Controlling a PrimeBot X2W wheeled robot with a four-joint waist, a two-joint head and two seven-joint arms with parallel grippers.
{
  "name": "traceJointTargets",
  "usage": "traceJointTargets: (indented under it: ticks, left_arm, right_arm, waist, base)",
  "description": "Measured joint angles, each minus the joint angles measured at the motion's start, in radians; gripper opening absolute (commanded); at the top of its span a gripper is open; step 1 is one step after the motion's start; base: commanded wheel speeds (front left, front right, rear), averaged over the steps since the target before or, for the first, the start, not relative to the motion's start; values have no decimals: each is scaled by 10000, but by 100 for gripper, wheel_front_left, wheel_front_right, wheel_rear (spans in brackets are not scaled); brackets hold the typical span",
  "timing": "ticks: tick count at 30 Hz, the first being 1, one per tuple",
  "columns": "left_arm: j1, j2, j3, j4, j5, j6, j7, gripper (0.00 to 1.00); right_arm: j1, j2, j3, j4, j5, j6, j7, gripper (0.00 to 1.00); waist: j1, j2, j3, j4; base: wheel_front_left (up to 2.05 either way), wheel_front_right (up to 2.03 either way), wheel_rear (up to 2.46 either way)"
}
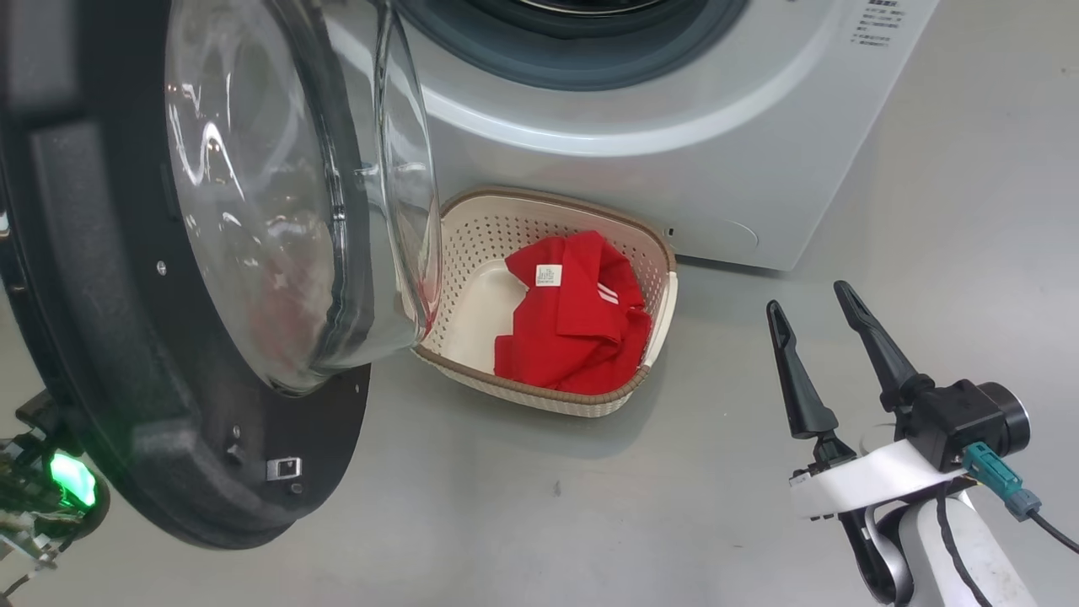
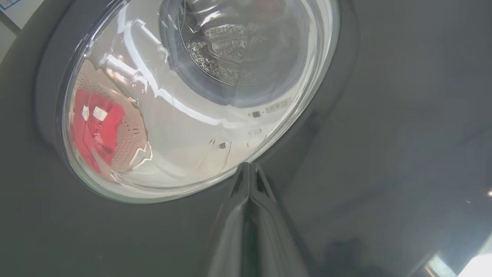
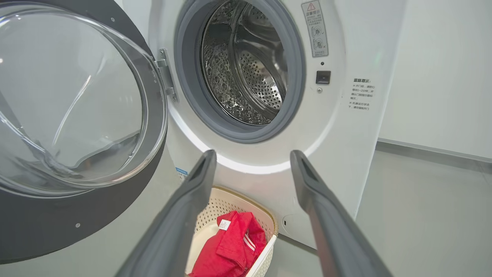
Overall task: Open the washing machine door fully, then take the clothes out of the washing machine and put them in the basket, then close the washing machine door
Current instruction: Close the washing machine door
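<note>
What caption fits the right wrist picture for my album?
Right gripper spread before the washing machine, its door open, red clothes in the basket.

Grey floor (image 1: 523, 506), white wall (image 3: 434, 69)

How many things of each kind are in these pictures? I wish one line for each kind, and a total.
washing machine: 1
washing machine door: 1
basket: 1
red garment: 1
grippers: 2 (left gripper, right gripper)
Total: 6
</note>
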Motion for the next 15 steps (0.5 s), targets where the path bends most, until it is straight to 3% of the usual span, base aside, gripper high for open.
traceJointTargets:
  ticks: [15]
  left_arm:
    - [385, -347, -447, -483, 58, 44, 40, 0]
  right_arm:
    - [-158, 242, -88, -77, 180, -82, 0, 100]
  waist:
    - [0, 0, -38, -1322]
  base:
    - [0, 0, 0]
